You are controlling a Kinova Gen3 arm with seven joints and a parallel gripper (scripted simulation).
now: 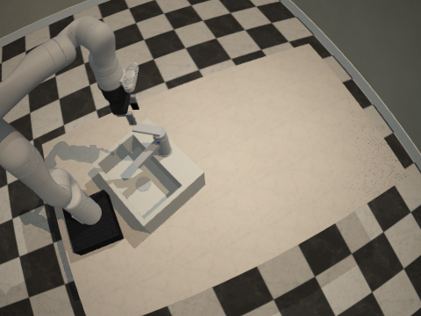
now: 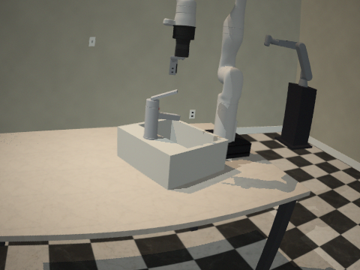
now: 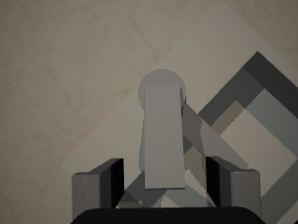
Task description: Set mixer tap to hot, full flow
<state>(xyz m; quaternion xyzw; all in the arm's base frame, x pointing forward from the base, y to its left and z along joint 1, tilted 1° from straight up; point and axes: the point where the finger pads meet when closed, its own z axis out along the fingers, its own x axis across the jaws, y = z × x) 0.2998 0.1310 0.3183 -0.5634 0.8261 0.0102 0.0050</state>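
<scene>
The grey mixer tap (image 1: 165,146) (image 2: 151,121) stands at the middle of one side of the white basin (image 1: 189,175) (image 2: 176,163). Its lever (image 1: 146,129) (image 2: 165,94) (image 3: 164,140) is tilted upward and swung off to one side of the spout (image 1: 138,162) (image 2: 170,116). A blue dot (image 1: 157,141) (image 3: 184,100) shows on the tap body, and a red dot (image 2: 159,109) on its other side. My gripper (image 1: 132,116) (image 2: 173,68) (image 3: 164,175) is open and empty. It hangs straight above the lever's free end, clear of it, with one finger on each side in the wrist view.
The basin sits on a beige table (image 1: 272,132) (image 2: 67,180). My arm's black base (image 1: 94,226) (image 2: 237,147) stands right next to the basin. A second arm on a black pedestal (image 2: 298,114) stands on the floor beyond the table.
</scene>
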